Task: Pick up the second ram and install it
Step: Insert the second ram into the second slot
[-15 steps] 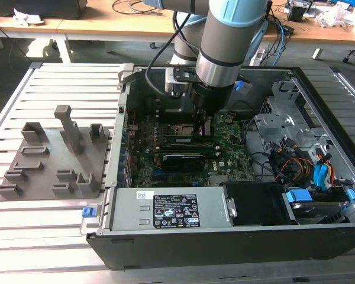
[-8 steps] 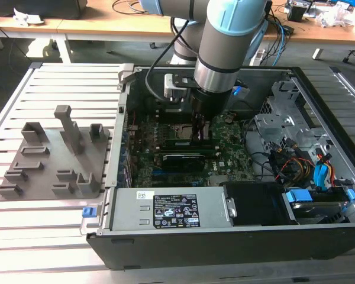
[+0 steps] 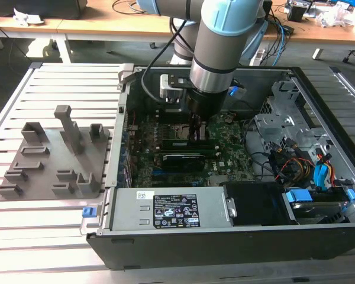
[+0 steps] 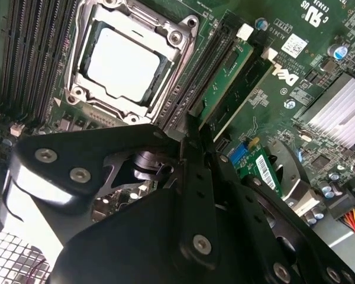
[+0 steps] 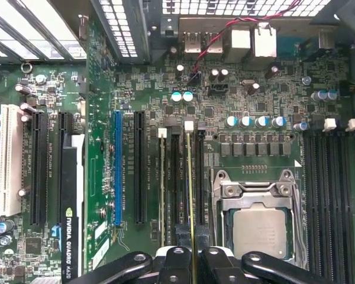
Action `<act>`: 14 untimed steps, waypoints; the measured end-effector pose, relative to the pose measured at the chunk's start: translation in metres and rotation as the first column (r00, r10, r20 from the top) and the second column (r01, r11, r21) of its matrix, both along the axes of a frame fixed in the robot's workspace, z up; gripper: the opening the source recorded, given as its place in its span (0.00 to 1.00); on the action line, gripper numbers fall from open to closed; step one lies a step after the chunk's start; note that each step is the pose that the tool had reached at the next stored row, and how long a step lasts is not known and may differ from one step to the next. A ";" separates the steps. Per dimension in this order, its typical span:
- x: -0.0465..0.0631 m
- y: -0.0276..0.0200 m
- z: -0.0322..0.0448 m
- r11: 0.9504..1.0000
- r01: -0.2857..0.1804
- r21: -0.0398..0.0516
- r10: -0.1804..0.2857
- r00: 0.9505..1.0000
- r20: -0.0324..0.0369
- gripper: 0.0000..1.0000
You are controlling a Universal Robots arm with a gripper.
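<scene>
The slatted tabletop (image 3: 59, 236) is carrying an open computer case (image 3: 319, 118) on the exterior view's right and a grey fixture plate (image 3: 47, 171) on its left, whose upright blocks are holding nothing. Inside the case the motherboard (image 5: 254, 100) is lying flat, with the processor socket (image 5: 260, 225) and banks of memory slots (image 5: 331, 195) on both sides of it. The arm is reaching down into the case, and its claw (image 5: 193, 254) is pressed together on the second ram (image 5: 190, 195), pinching the thin stick edge-on over a slot beside the socket; another stick (image 4: 225, 80) is already sitting in a neighbouring slot. As I judge it, the risk is the stick going in tilted or off its slot, so that pushing down bends the board or leaves one end unlatched
</scene>
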State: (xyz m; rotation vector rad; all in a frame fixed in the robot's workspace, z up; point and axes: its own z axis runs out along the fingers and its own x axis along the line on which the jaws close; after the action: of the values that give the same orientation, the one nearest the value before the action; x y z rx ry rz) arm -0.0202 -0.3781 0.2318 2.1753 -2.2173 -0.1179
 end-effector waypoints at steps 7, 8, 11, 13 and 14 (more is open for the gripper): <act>-0.003 -0.0011 -0.0014 1.000 0.018 -0.001 -0.018 1.000 0.000 0.14; -0.003 0.0002 -0.0023 1.000 0.018 -0.001 -0.018 1.000 0.000 0.14; -0.003 0.0018 -0.0035 1.000 0.018 -0.001 -0.018 1.000 0.000 0.14; -0.003 0.0003 -0.0036 1.000 0.018 -0.001 -0.018 1.000 0.000 0.14; -0.003 0.0002 -0.0037 1.000 0.018 -0.001 -0.018 1.000 0.000 0.14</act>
State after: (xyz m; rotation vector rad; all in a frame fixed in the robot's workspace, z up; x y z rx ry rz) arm -0.0233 -0.3779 0.2281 2.1554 -2.2364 -0.1169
